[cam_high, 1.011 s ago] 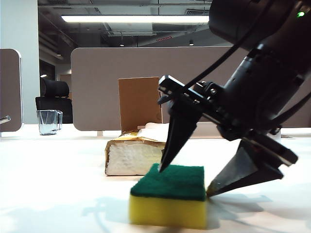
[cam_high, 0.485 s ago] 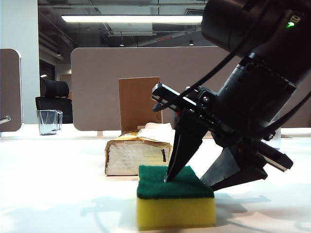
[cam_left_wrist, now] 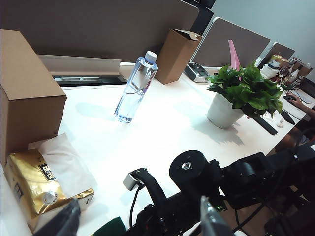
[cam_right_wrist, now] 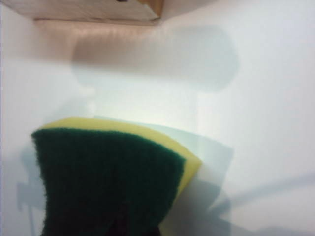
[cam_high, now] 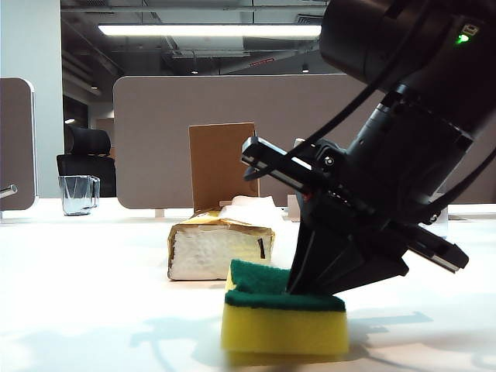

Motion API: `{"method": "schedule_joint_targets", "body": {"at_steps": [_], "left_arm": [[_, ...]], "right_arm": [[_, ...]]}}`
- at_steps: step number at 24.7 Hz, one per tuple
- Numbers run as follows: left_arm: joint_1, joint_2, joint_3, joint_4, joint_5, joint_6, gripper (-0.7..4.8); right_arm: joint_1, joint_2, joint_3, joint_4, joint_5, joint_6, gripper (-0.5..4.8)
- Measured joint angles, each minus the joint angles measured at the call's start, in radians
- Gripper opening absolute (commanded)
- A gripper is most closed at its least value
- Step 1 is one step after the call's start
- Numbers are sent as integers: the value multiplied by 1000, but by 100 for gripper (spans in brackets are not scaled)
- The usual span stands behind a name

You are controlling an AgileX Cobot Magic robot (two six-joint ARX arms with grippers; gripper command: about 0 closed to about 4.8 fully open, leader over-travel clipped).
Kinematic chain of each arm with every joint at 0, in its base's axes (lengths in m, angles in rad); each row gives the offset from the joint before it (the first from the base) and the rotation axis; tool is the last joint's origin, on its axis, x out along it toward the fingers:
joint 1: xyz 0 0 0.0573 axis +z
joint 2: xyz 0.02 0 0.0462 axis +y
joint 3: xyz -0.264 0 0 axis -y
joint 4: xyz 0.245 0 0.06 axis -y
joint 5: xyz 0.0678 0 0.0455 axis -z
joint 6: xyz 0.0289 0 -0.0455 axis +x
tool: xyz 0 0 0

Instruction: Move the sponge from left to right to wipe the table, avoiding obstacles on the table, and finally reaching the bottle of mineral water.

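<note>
The sponge (cam_high: 284, 314) sits low in the centre of the exterior view on the white table (cam_high: 93, 294), just in front of the gold tissue pack (cam_high: 219, 248). We have the right gripper (cam_high: 325, 283) pinching it, fingers pressed into the green scouring layer, which bunches under the squeeze. We judge it light and soft, so a grip across its middle with gentle downward pressure should serve. The cardboard box (cam_high: 223, 164) stands behind the pack. In the left wrist view the bottle of mineral water (cam_left_wrist: 136, 88) stands upright further along, and the left gripper (cam_left_wrist: 140, 223) hovers with fingers spread, holding nothing.
</note>
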Motion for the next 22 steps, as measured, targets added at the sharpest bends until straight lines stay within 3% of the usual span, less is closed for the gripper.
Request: {"method": "schedule_joint_targets", "body": {"at_steps": [22], "left_arm": [[0, 0, 0, 1, 0, 11, 312]], "right_arm": [[-3, -16, 8, -97, 71, -47, -6]]}}
